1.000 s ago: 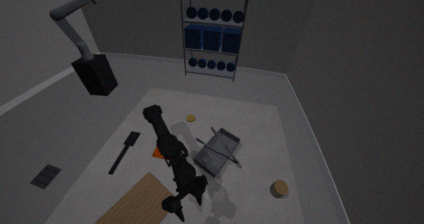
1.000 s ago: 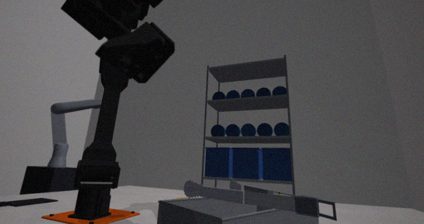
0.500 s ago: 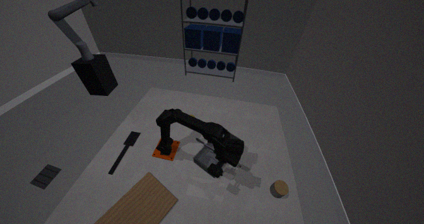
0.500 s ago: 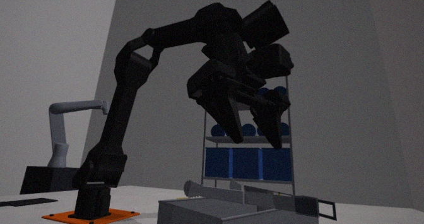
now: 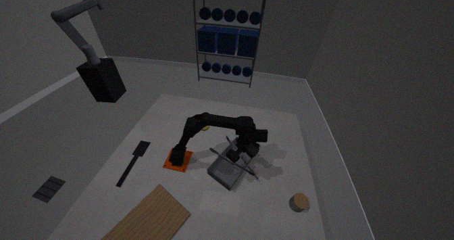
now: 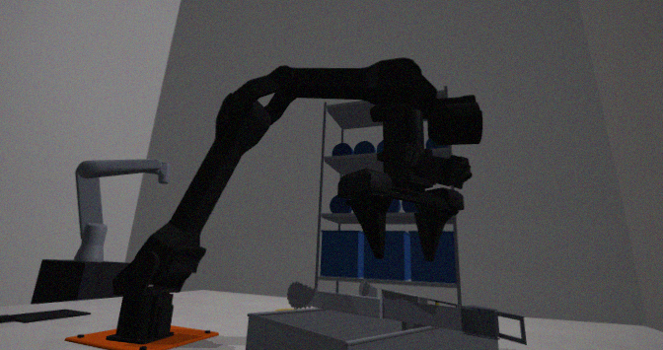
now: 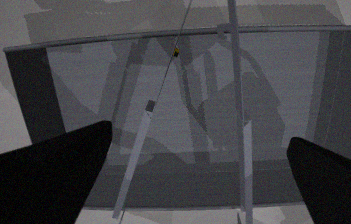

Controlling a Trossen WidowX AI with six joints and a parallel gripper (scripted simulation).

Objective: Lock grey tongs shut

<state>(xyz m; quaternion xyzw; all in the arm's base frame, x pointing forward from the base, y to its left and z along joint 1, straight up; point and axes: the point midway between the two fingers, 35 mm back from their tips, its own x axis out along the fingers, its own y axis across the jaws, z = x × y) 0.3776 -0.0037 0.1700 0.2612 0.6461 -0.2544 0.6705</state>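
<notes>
Two tong arms overhanging tin edges

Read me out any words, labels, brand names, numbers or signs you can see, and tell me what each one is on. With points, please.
There are none that I can read.
The roasting tin (image 5: pixel 216 178) (image 6: pixel 296 332) (image 7: pixel 31 100), the wooden board (image 5: pixel 152 218) and the blue bins (image 5: pixel 227 42) (image 6: pixel 340 255) show no lettering.
Any small marking on the dark arm (image 5: pixel 223 120) (image 6: pixel 331 82) would be lost in the dim light.

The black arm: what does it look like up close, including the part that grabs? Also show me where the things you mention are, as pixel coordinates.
The arm (image 5: pixel 221 120) (image 6: pixel 326 82) is matte black, with slim, straight links between chunky, rounded joints. Its jaws (image 6: pixel 405 259) are two black wedges tapering to blunt tips. I can make out no cables or markings in this dim light.
</notes>
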